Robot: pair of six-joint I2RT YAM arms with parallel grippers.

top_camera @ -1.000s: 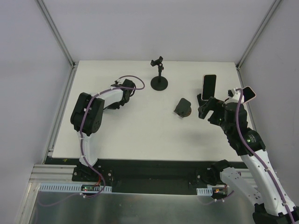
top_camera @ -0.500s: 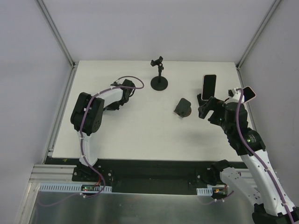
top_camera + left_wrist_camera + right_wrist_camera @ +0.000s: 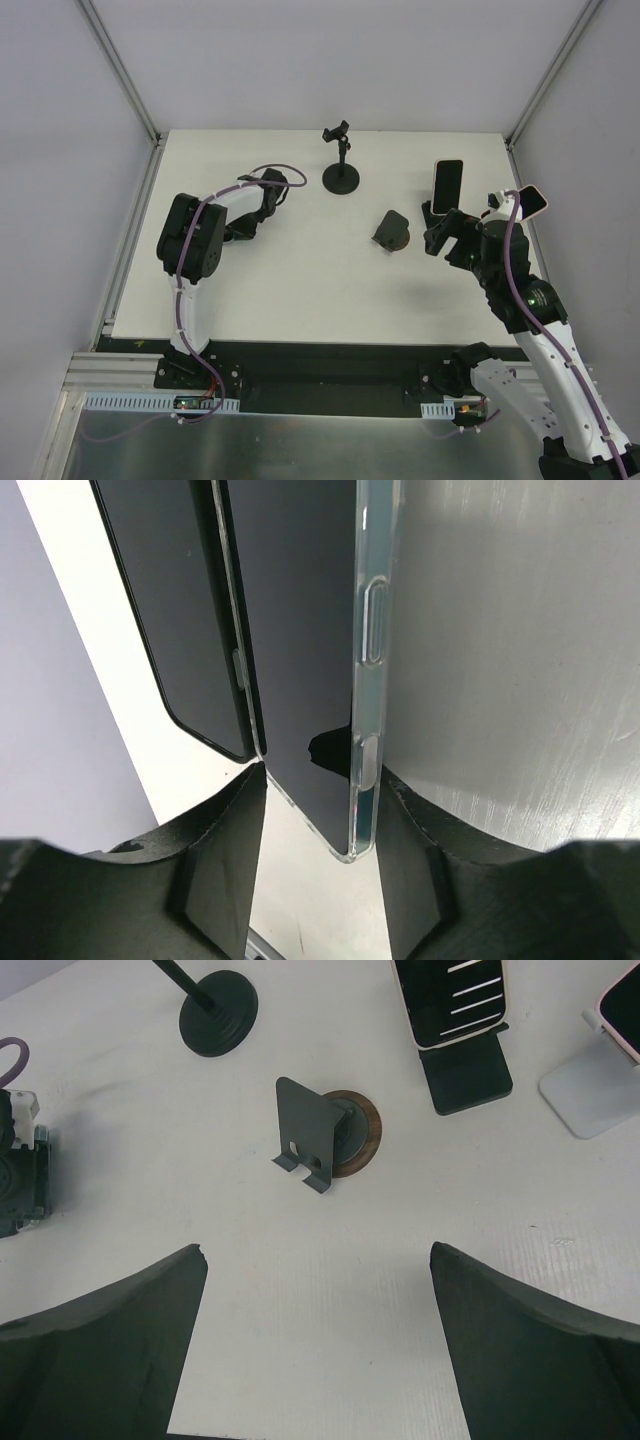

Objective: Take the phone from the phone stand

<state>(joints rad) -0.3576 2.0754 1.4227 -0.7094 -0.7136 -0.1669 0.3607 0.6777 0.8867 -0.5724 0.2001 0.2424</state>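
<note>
Cataloguing your bench: phone, clear-cased, edge-on between your left fingers, which flank it closely, clamped or slack you cannot tell; phone stand mid-bench, well apart from it; right fingers spread wide above.

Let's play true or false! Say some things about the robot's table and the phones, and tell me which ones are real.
1. The right gripper is open with nothing between its fingers. True.
2. The tall pole stand has a phone in its clamp. False: the clamp is empty.
3. A clear-cased phone sits between the fingers of the left gripper. True.
4. The dark plate stand holds a phone. False: nothing leans on it.
5. The black stand and the grey stand are both empty. False: the black one carries a pale-edged phone, the grey one a pink-edged phone.
</note>
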